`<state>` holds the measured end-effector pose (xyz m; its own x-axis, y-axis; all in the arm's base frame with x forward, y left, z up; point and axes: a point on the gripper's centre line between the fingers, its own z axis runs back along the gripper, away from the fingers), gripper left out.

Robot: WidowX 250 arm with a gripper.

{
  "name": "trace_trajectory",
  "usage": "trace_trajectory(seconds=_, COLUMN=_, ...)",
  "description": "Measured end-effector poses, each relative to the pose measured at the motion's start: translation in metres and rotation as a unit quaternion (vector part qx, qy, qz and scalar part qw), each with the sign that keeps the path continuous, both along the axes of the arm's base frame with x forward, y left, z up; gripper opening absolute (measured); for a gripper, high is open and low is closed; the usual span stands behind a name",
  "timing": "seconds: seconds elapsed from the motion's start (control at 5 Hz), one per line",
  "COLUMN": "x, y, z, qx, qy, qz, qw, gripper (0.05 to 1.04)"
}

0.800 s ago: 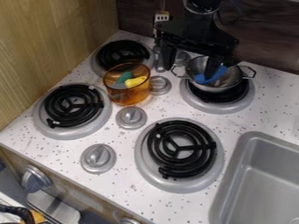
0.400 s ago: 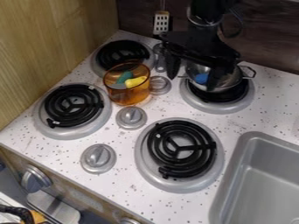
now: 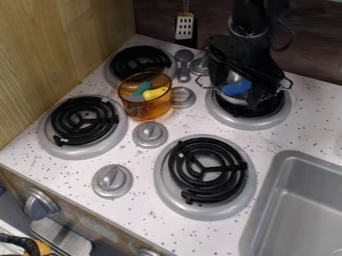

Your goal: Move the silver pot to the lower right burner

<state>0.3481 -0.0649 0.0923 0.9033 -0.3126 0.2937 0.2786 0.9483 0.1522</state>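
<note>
Gripper is positioned over silver pot at one o'clock — wide open, hold cannot be determined. Pot could be tipped, blue object spilled, by off-centre grip.

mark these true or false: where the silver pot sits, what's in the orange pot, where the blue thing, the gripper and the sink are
1. The silver pot sits on the upper right burner. True.
2. The blue thing is in the orange pot. False: the blue thing is in the silver pot.
3. The orange pot holds a yellow piece and a green piece. True.
4. The gripper is over the lower right burner. False: the gripper is at the silver pot, on the upper right burner.
5. The sink is at the lower right of the view. True.
</note>
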Motion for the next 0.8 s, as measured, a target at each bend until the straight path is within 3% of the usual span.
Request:
trace_trajectory(seconds=0.2, x=0.006, y=-0.006, z=-0.007, qx=0.016, qy=-0.006, qz=-0.097, qw=0.9952, gripper=1.000)
trace_trajectory(seconds=0.4, x=0.006, y=-0.007, z=-0.019, qx=0.032, qy=0.010, qz=-0.148, qw=0.9884, gripper=1.000)
trace_trajectory(seconds=0.6, x=0.014, y=-0.013, z=-0.018, qx=0.033, qy=0.017, qz=-0.216, qw=0.9756, gripper=0.999)
trace_trajectory(seconds=0.8, x=0.022, y=-0.012, z=-0.028, qx=0.027, qy=0.040, qz=-0.256, qw=0.9655, gripper=0.999)
